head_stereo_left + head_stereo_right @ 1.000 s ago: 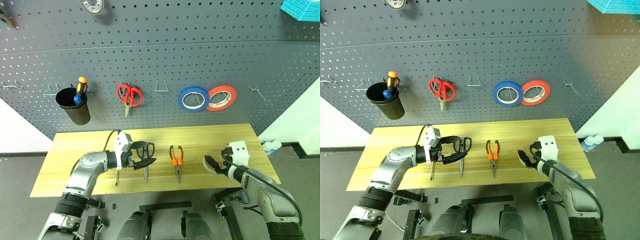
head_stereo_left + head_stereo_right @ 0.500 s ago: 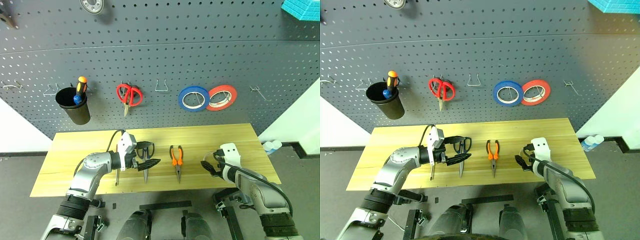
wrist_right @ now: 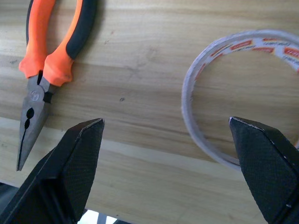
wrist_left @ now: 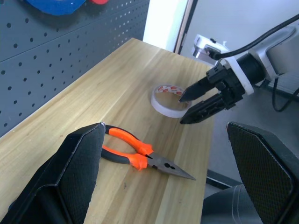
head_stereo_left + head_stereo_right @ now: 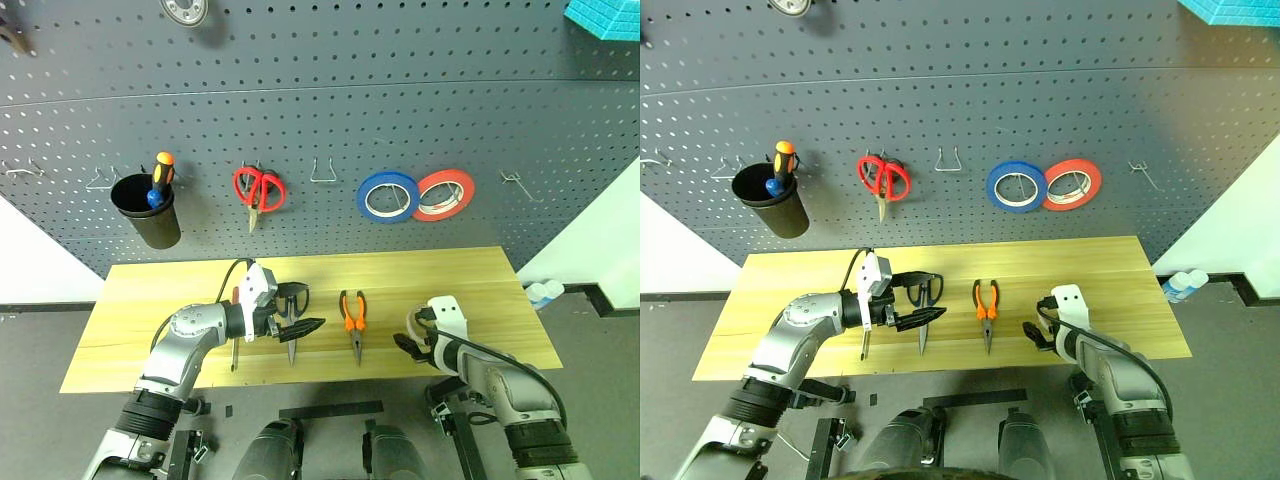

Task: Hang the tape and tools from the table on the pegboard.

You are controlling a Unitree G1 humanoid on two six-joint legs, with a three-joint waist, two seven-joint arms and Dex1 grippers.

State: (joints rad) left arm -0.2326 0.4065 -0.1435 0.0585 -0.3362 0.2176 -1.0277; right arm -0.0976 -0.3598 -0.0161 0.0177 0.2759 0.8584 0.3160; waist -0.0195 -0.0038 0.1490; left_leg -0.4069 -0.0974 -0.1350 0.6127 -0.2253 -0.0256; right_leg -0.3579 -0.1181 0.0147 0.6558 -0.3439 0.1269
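Two end effectors stand spread. The right end effector (image 4: 205,103) approaches the tape (image 4: 167,99) on the tabletop (image 5: 160,290); next, straddle its rim and pinch. The left end effector (image 5: 296,322) hovers over the scissors (image 5: 291,322).

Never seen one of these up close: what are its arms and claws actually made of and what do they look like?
Silver-grey rounded metal arms with black bands. Each ends in a white block and two black, wedge-shaped fingers with a textured face: the left gripper and the right gripper. Black cables loop over both wrists.
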